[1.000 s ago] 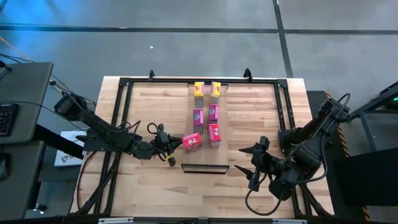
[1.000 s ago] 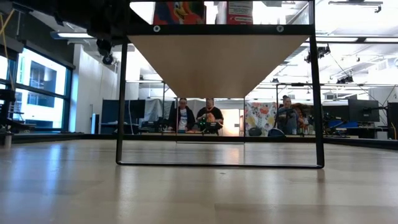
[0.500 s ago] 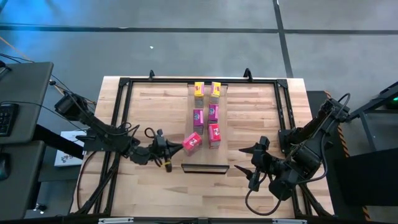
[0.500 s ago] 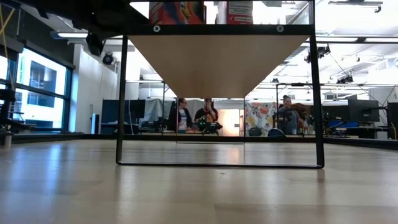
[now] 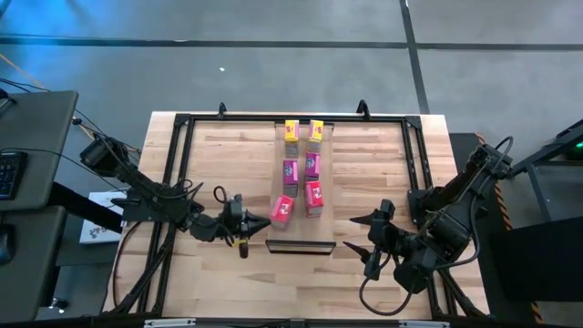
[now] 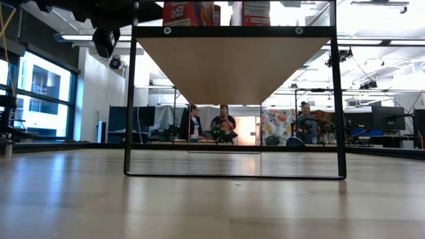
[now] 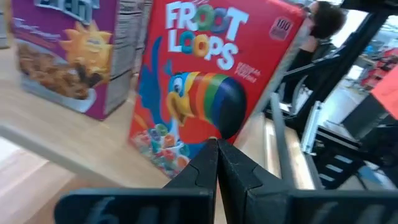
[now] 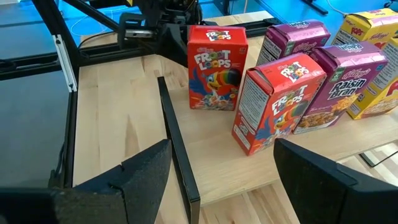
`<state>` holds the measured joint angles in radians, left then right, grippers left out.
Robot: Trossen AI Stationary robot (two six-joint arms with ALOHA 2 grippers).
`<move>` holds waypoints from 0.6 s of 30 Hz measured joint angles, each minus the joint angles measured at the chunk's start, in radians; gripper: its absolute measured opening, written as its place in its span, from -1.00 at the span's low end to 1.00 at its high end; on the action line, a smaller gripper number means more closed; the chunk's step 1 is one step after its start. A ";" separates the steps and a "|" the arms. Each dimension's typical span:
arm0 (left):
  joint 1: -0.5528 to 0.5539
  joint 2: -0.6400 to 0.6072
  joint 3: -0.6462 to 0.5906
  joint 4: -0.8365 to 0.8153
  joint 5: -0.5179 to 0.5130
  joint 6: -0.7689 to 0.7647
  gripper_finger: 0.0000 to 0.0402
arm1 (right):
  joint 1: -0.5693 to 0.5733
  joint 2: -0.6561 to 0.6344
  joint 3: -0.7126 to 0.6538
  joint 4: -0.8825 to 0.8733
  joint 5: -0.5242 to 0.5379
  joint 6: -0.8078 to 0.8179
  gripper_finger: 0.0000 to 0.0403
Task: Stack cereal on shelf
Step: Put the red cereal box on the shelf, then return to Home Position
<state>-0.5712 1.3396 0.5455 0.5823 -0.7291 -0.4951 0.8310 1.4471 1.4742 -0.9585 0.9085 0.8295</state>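
The shelf (image 5: 301, 230) runs from the table's far side toward the near side, and several cereal boxes stand upright on it. There are two yellow ones (image 5: 291, 130) at the far end, two magenta ones (image 5: 312, 164) in the middle, and two red ones at the near end. My left gripper (image 5: 260, 220) is shut, level with the shelf top, and its tips are at the left red box (image 5: 282, 210) (image 7: 211, 74) (image 8: 216, 68). My right gripper (image 5: 373, 244) (image 8: 224, 180) hangs open over the table to the right of the shelf's near end, with nothing between its fingers. My left gripper's shut fingertips (image 7: 214, 149) meet the red box's printed front face (image 7: 205, 121), low on it. They come in level from the table's left. The box stands upright with its base on the shelf. Whether the tips press or only touch, I cannot tell.
A black metal frame (image 5: 179, 182) rings the tabletop, and bare wood lies on both sides of the shelf. The low view shows the shelf's underside (image 6: 232, 66) on dark legs (image 6: 130, 106). People (image 6: 222, 123) sit in the room beyond the table.
My left gripper has slid a little toward the table's near edge and rolled at the wrist, staying shut. The left red box has turned about on the shelf and now lies more in line with the shelf's length. My right arm has kept still.
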 joint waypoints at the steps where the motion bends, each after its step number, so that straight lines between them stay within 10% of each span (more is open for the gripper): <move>1: 0.000 0.000 0.004 0.000 0.012 -0.002 -1.00 | 0.000 0.000 0.000 0.000 0.000 -0.001 0.41; 18: 0.000 -0.256 0.090 -0.124 0.199 0.391 -1.00 | 0.000 0.000 0.000 0.011 -0.021 -0.089 0.41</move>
<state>-0.5713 1.0835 0.6350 0.4581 -0.5298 -0.1046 0.8308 1.4475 1.4742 -0.9478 0.8875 0.7404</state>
